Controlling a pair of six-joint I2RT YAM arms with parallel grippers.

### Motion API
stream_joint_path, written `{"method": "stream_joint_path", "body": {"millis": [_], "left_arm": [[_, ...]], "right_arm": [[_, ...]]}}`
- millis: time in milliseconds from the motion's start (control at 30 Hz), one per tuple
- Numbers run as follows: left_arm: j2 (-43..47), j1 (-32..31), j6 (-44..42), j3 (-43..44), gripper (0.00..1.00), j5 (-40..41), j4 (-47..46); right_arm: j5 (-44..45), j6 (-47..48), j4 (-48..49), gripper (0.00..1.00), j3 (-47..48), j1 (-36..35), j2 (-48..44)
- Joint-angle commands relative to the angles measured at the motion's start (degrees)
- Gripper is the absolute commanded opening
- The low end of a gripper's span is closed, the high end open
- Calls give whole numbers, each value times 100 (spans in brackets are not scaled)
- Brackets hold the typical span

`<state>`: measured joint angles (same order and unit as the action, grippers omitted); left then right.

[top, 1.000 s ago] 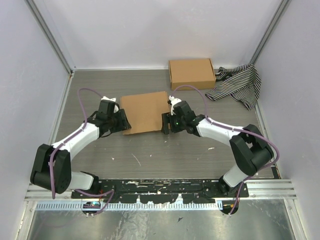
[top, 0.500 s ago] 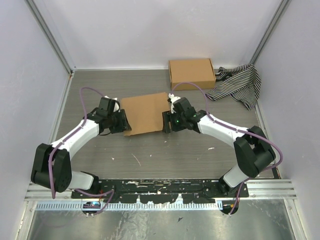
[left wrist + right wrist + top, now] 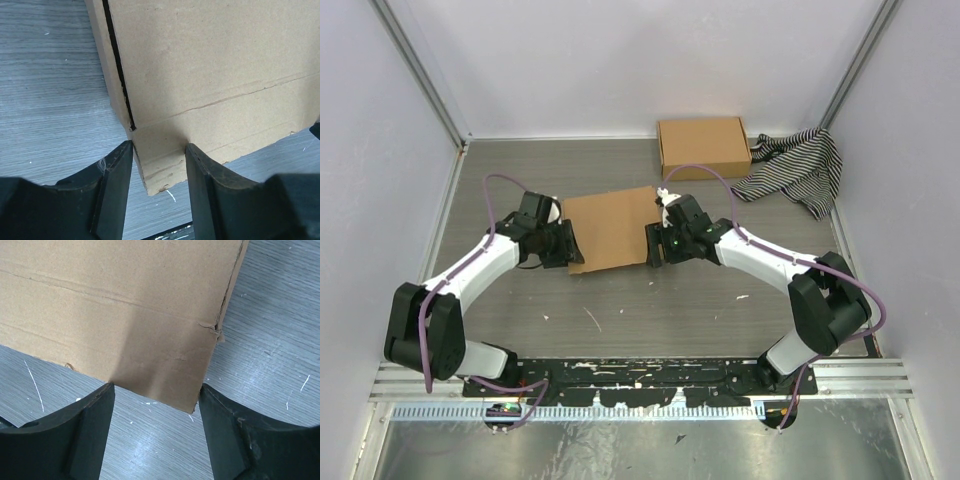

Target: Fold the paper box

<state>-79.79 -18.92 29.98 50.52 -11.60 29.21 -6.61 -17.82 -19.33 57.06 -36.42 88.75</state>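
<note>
The paper box (image 3: 610,225) is a partly folded brown cardboard box lying mid-table, with creases and a slot cut visible. My left gripper (image 3: 568,245) is at its near-left corner. In the left wrist view the gripper (image 3: 159,150) is open, its black fingers (image 3: 115,185) either side of that corner of the box (image 3: 210,65). My right gripper (image 3: 653,245) is at the near-right corner. In the right wrist view it (image 3: 155,390) is wide open, the corner of the box (image 3: 115,305) lying between its fingers (image 3: 225,430). Neither gripper holds anything.
A fully formed brown cardboard box (image 3: 704,146) stands at the back, right of centre. A black-and-white striped cloth (image 3: 795,168) lies bunched in the back right corner. White walls with metal posts enclose the table (image 3: 620,310) on three sides.
Both grippers have edged slightly closer to the paper box's near corners. The paper box has shifted only a little to the right.
</note>
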Motion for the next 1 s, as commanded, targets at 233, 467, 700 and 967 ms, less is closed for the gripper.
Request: {"method": "stream_joint_path", "body": {"millis": [233, 467, 700, 967], "left_arm": [[-203, -29, -151, 207, 52, -110, 109], [-213, -24, -149, 162, 52, -124, 65], [-302, -25, -225, 198, 52, 58, 95], [-517, -27, -273, 51, 46, 505, -56]], "right_arm": [[-94, 78, 342, 71, 216, -38, -35], [-126, 80, 532, 71, 25, -40, -34], [7, 98, 944, 70, -232, -40, 213], [524, -54, 1671, 68, -635, -40, 627]]}}
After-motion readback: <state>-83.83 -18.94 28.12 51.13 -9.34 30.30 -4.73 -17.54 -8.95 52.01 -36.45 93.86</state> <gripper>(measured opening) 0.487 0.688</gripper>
